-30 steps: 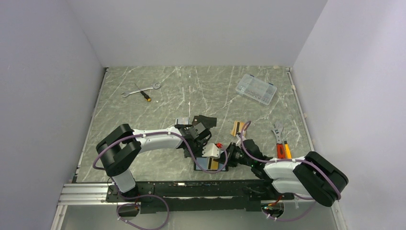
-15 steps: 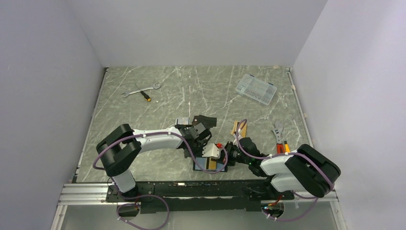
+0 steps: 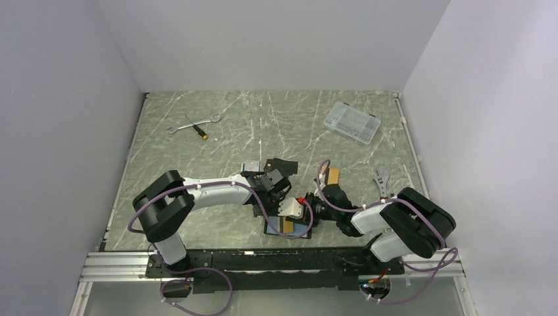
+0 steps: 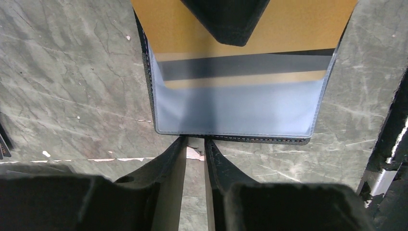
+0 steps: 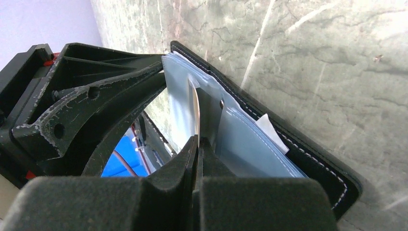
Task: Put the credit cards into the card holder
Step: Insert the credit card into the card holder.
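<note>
A robotics lab test cell: a grey-green marbled tabletop [image 3: 197,164] is boxed in by plain pale walls [image 3: 66,99] on three sides, with an aluminium rail [image 3: 118,266] bolted along the tabletop's near edge. Hand tools lie toward the tabletop's far left corner, a wrench [image 3: 176,127] and a screwdriver [image 3: 197,129], and a clear compartment box [image 3: 352,122] toward its far right.

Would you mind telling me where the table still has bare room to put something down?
Bare marble lies between the wrench and the plastic box, and along the left edge. It is crowded near the middle, where both grippers meet at the card holder.
</note>
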You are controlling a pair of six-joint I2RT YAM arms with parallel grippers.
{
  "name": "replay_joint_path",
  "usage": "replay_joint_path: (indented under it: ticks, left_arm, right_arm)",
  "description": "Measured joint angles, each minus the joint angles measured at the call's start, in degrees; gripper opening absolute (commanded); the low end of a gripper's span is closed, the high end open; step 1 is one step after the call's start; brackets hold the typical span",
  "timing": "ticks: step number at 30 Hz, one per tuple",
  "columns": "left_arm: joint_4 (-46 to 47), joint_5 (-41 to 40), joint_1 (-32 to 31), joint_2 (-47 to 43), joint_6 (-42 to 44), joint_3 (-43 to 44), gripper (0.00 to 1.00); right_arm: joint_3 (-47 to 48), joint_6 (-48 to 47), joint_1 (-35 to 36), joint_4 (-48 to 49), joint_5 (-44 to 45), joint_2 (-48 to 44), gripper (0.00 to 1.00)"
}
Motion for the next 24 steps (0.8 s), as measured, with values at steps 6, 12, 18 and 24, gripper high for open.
replay_joint_path:
  ticks: [6,12,18,24]
  left_arm:
    - [-0.1,0.0,-0.1,0.0,0.0,0.0,0.24]
    - [0.3,0.0,-0.2,-0.4,0.0,-0.5,0.23]
    - [1.5,0.0,-0.7,-1.2,-0.1,-1.6,0.22]
    - [3.0,-0.5,-0.9,-2.2,0.0,-3.1,0.21]
  right_arm:
    - [0.4,0.1,0.0,-0.3,-0.1,0.5,0.0]
    - [0.3,1.8,1.8,0.4,3.1,0.4,0.0]
    - [0.3,2.6,3.8,0.9,6.2,0.3,0.04]
    - [1.9,2.7,4.5,-2.2,7.2,-0.2,0.43]
